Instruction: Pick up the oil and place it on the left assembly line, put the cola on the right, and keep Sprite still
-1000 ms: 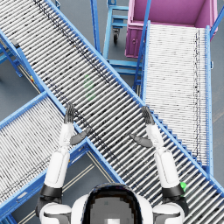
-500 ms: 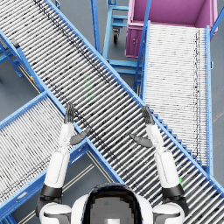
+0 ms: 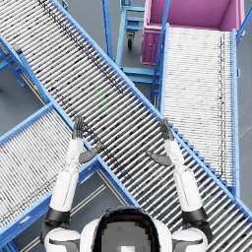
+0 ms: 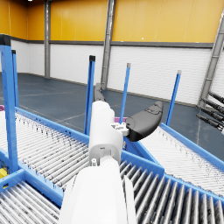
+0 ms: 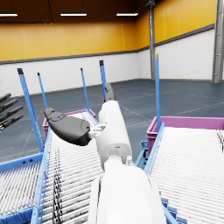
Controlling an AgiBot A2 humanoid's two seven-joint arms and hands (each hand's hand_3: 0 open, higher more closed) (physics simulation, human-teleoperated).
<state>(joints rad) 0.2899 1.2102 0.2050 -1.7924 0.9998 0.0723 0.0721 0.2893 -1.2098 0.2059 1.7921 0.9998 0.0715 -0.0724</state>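
Grey roller conveyor [image 3: 123, 118], left hand [image 3: 79, 143] and right hand [image 3: 167, 145] over it, unmoved since a second earlier, fingers spread, holding nothing, oil, cola, Sprite not discernible in any view

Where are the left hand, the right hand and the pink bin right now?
left hand [image 3: 78, 142]: head view, middle of the hand, between fingers and thumb.
right hand [image 3: 167, 145]: head view, middle of the hand, below the fingers.
pink bin [image 3: 150, 47]: head view, its outer side wall.
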